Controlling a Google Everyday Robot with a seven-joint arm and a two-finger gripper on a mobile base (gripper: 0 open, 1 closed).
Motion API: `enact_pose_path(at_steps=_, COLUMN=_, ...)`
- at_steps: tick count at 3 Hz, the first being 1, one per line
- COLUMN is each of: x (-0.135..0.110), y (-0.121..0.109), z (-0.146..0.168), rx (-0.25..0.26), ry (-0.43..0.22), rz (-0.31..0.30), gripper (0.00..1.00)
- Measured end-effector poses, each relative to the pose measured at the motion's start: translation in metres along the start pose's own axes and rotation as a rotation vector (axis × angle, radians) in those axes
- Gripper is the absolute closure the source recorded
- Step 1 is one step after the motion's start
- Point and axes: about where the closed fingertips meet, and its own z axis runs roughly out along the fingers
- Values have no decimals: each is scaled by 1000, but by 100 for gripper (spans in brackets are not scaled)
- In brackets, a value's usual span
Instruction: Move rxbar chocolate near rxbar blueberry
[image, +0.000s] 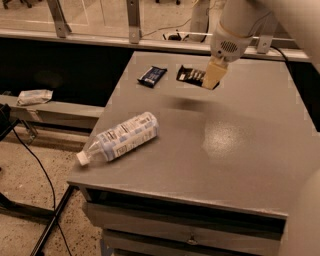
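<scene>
Table front: nearest you is the grey table (240, 165), with a drawer front under its near edge
Water bottle: a clear plastic water bottle (122, 137) lies on its side near the front-left corner with its cap poking past the left edge; it is well apart from both bars and, as I judge it, out of your way
Shadow: a soft dark shadow (186, 103) sits on the table top just in front of the black bar, so I take the bar to be off the surface, not resting on it
Rxbar chocolate: the rxbar chocolate (191, 74) is toward the far side of the table, its right end hidden behind the tan fingers, its white lettering facing up
Gripper: the gripper (214, 75) hangs over the far middle of the table, closed narrow on the right end of the rxbar chocolate and carrying it
Rxbar blueberry: the rxbar blueberry (152, 76) lies flat near the far-left edge, just beside the carried bar's left end, with a small gap and no contact
Done: the pick and most of the carry look finished; the two bars are already near each other
Left: you have to lower the bar, let go beside the blue one without nudging it, then back the arm away
</scene>
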Motion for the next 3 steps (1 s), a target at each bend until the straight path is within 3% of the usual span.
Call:
enact_pose_path(at_steps=2, x=-50, y=-16, z=60, rx=-29, ry=-88, rz=47, gripper=100)
enact_pose_path(at_steps=3, x=-71, y=-19, z=82, rx=-36, ry=-146, rz=60, gripper=86)
